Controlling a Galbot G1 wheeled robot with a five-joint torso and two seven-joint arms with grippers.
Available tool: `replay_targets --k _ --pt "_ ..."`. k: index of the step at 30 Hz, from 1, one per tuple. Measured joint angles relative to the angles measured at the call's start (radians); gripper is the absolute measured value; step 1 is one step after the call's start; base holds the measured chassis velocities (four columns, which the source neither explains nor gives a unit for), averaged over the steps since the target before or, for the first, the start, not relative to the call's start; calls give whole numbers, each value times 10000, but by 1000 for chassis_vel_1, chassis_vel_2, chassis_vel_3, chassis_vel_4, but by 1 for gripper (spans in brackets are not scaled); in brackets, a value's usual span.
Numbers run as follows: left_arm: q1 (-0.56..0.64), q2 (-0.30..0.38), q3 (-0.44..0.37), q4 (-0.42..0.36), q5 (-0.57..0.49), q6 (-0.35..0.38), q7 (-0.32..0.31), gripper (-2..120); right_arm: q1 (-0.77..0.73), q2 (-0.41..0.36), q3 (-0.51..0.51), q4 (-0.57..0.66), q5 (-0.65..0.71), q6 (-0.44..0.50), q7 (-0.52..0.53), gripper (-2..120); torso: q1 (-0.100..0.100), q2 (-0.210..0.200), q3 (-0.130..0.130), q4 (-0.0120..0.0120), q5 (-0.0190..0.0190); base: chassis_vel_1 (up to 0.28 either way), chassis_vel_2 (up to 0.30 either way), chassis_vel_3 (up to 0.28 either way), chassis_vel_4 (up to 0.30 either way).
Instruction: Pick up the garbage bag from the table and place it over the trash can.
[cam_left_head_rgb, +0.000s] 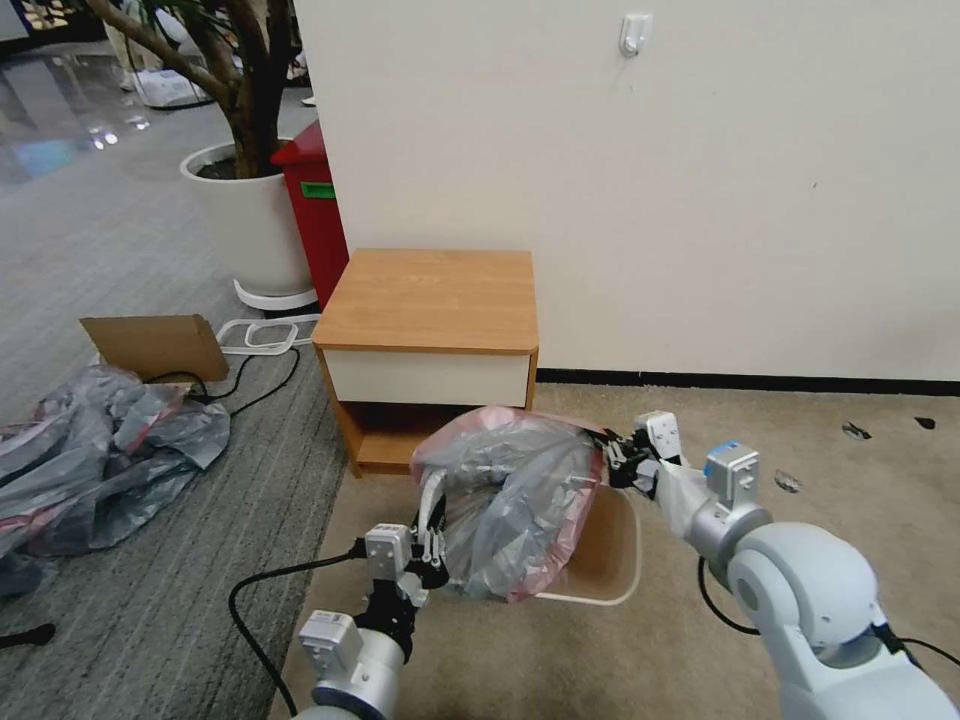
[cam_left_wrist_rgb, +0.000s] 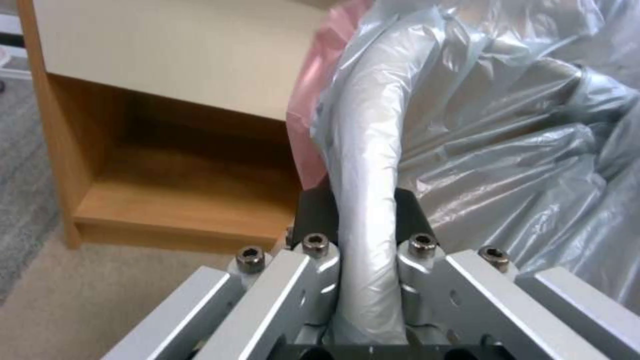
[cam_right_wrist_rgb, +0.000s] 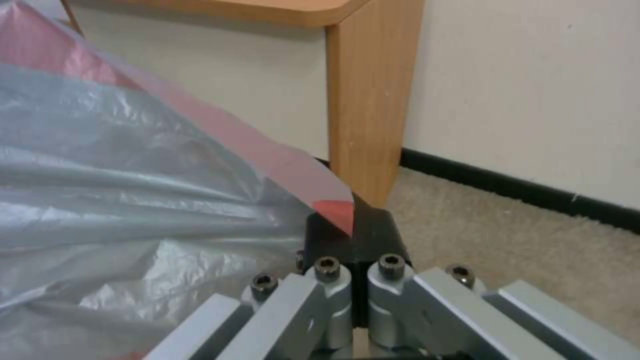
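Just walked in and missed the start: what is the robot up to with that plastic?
Both grippers hold the garbage bag spread over the trash can, on the floor before the table. The left gripper pinches the can's rim through the bag on one side; the right gripper clamps the pink rim on the other. The can's right part is uncovered.

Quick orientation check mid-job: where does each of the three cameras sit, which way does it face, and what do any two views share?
Head: looks forward and down at nightstand, garbage bag, trash can; left gripper and right gripper show.
Left wrist: faces along closed fingers pinching the bag, nightstand shelf gap beyond.
Right wrist: faces along closed fingers pinching the pink rim band, wall beyond.
Shared: bag and nightstand.
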Motion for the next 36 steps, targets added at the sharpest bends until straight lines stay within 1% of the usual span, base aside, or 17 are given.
replay_targets --k 1,5,13,16,17,18,20,22,25,26,27,29,30,31,32,33,36 --pt "3 4 -79 17 -104 -1 84 5 -8 -219 141 8 18 3 -172 0 -1 0 0 1 -1 0 0 0 0" --pt "4 9 -167 38 -397 -2 152 5 -37 -563 394 -1 51 21 -574 0 -1 0 0 1 -1 0 0 0 0" --pt "-2 -56 -232 2 -830 22 158 5 -226 -750 821 -37 238 45 -945 0 0 0 0 1 0 0 0 0 0" --pt "-35 -69 -278 -6 -982 41 156 5 -358 -766 948 82 953 49 -954 0 0 0 0 1 -1 0 0 0 0" --pt "-49 -70 -286 -6 -1005 46 154 5 -398 -724 954 191 1388 51 -873 5 0 0 0 1 -1 0 0 0 0" --pt "-49 -70 -286 -6 -1005 46 154 5 -398 -724 954 191 1388 51 -873 5 0 0 0 1 -1 0 0 0 0" --pt "-68 -68 -308 41 -1017 57 140 5 -442 -610 954 401 2143 53 -520 14 -1 0 -1 2 -1 0 0 0 0" --pt "-70 -68 -311 47 -1018 58 137 5 -447 -602 955 420 2201 54 -482 15 0 0 -1 1 -2 0 0 0 0" --pt "-121 -54 -441 164 -1205 93 32 5 -627 -513 1071 870 3158 57 223 32 0 0 -1 2 -2 0 0 0 0" --pt "-171 -51 -490 217 -1330 171 -107 5 -693 -489 1118 1027 3516 58 607 38 0 0 -1 2 -2 0 0 0 0" --pt "-171 -51 -490 217 -1330 171 -107 5 -693 -489 1118 1027 3516 58 607 38 0 0 -1 2 -2 0 0 0 0" --pt "-249 -56 -613 299 -1644 389 -334 5 -831 -419 1256 1312 3920 59 1029 48 0 0 -1 2 -2 0 0 0 0" --pt "-249 -56 -613 299 -1644 389 -334 5 -831 -419 1256 1312 3920 59 1029 48 0 0 -1 2 -2 0 0 0 0" --pt "-279 -57 -648 325 -1757 462 -432 5 -874 -405 1296 1396 4020 61 1104 51 0 0 -1 2 -2 0 0 0 0" --pt "-325 -58 -702 356 -1958 584 -575 5 -962 -382 1326 1562 4251 62 1322 58 0 0 -1 2 -2 0 0 0 0" --pt "-325 -58 -702 356 -1958 584 -575 5 -962 -382 1326 1562 4251 62 1322 58 0 0 -1 2 -2 0 0 0 0" --pt "-434 -65 -824 395 -2245 669 -833 5 -1295 -265 1258 2152 4915 63 1977 73 0 0 -1 2 -2 0 0 0 0"
